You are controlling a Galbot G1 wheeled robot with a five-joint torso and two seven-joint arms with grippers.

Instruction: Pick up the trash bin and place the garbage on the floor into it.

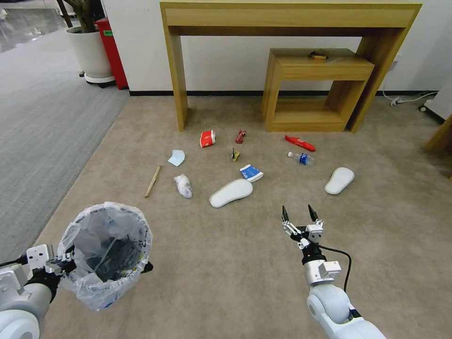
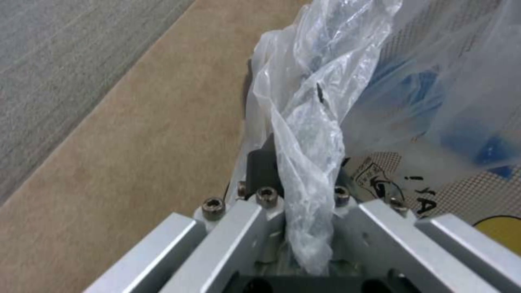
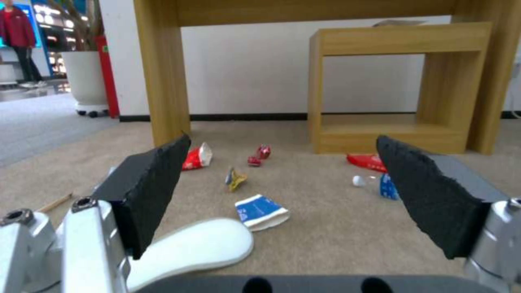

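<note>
My left gripper [image 1: 66, 261] is shut on the rim of the trash bin [image 1: 110, 252], held off the floor [image 1: 235, 273] at the lower left. The left wrist view has the bin's crinkly bag [image 2: 309, 134] bunched between the jaws. My right gripper [image 1: 299, 214] [image 3: 283, 140] hovers open over the beige carpet, just short of the garbage. Ahead of it lie a white slipper [image 1: 231, 192] [image 3: 190, 250], a blue-white carton [image 1: 251, 173] [image 3: 260, 211], a red cup [image 1: 207, 138], red wrappers [image 1: 300, 143], a bottle [image 1: 301, 158], crumpled paper [image 1: 183, 185], a mask [image 1: 177, 157], a stick [image 1: 152, 181] and a second slipper [image 1: 339, 180].
A tall wooden console table [image 1: 287, 19] stands against the back wall, with a lower wooden side table [image 1: 315, 89] under it. At the far left are a white plant pot [image 1: 89, 52] and grey ribbed carpet [image 1: 37, 132]. A cable [image 1: 405, 100] trails along the right wall.
</note>
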